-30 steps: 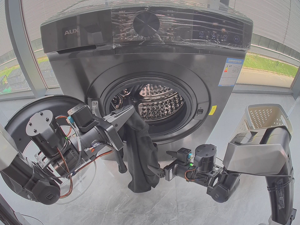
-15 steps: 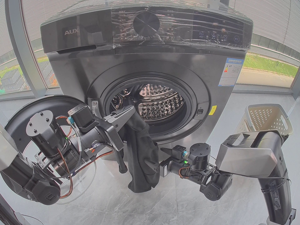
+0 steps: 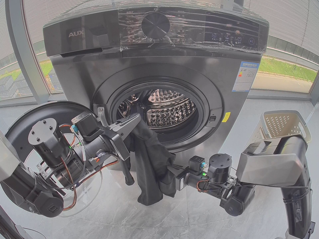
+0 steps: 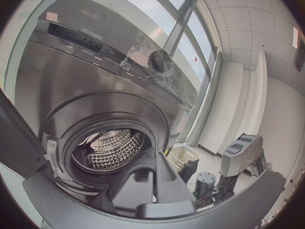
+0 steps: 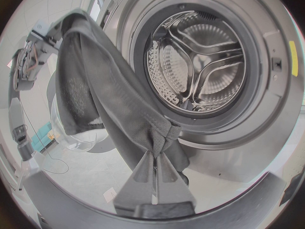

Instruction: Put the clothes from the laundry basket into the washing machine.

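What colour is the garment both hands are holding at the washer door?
The garment is plain dark grey, near black; clearest in the right wrist view.

laundry basket (image 3: pixel 282 125): bottom behind right arm (image 3: pixel 275 165) | door (image 3: pixel 56 108): mostly behind left arm (image 3: pixel 50 150) | right hand (image 3: pixel 171 177): fingertips buried in dark garment (image 3: pixel 149 163)

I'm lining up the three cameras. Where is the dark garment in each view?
Head view: dark garment hangs from the left end effector, before the drum opening's lower left rim.
Left wrist view: it bunches around that end effector, below the drum opening.
Right wrist view: it stretches to the right end effector, beside the drum opening.
Shared landmark: the drum opening.
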Robot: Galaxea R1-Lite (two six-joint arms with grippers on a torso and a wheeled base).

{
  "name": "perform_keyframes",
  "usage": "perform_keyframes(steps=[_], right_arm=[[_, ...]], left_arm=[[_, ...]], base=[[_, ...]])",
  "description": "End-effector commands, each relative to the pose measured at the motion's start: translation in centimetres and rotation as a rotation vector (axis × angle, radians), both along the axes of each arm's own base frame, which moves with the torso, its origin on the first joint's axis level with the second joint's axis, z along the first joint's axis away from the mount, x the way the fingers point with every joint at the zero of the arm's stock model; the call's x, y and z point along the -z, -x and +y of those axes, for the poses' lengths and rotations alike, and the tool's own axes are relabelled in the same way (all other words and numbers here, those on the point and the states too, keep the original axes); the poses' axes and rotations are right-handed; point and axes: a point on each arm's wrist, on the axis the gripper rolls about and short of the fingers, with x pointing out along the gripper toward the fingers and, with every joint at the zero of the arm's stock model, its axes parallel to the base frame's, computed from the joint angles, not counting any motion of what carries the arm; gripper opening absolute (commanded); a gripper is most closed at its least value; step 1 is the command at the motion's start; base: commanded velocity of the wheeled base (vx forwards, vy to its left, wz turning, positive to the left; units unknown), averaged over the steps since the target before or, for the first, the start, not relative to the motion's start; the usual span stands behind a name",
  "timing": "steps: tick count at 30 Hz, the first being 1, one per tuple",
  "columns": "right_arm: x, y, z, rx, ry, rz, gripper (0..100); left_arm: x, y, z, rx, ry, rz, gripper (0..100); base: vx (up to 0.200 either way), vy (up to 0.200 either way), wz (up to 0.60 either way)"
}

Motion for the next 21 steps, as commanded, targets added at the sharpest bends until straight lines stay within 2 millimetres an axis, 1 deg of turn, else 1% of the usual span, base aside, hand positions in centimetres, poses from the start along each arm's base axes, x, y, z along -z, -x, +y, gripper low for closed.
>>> perform_keyframes(steps=[1,2,4,9,10,13,16,19,21], right_arm=[[-4.6,2.0,-2.7,0.056,-0.018,-0.035,0],[-5.4,2.4,-3.6,0.083,-0.015,-0.036,0],[-6.2,3.0,-4.7,0.105,-0.013,-0.041,0],[-9.2,6.0,-6.3,0.096,-0.039,-0.077,0],[-9.7,6.3,-6.5,0.095,-0.047,-0.087,0],[-12.0,7.4,-7.2,0.1,-0.094,-0.145,0],[-13.6,7.8,-8.0,0.133,-0.129,-0.187,0],[-13.9,7.8,-8.1,0.139,-0.137,-0.196,0],[-14.0,7.7,-8.0,0.141,-0.141,-0.199,0]], left_arm=[[0.9,0.2,1.3,-0.047,-0.024,0.037,0],[1.2,0.3,1.5,-0.05,-0.032,0.047,0],[1.5,0.5,1.9,-0.058,-0.043,0.062,0],[1.5,1.0,2.3,-0.065,-0.049,0.059,0],[1.3,1.1,2.3,-0.062,-0.047,0.052,0],[0.1,2.1,2.7,-0.053,-0.023,0.017,0],[-0.7,2.5,3.1,-0.051,-0.006,-0.011,0],[-1.1,2.8,3.4,-0.053,0.008,-0.023,0],[-1.1,2.7,3.6,-0.064,0.005,-0.022,0]], base=[[0.0,0.0,0.0],[0.0,0.0,0.0],[0.0,0.0,0.0],[0.0,0.0,0.0],[0.0,0.0,0.0],[0.0,0.0,0.0],[0.0,0.0,0.0],[0.0,0.0,0.0],[0.0,0.0,0.0]])
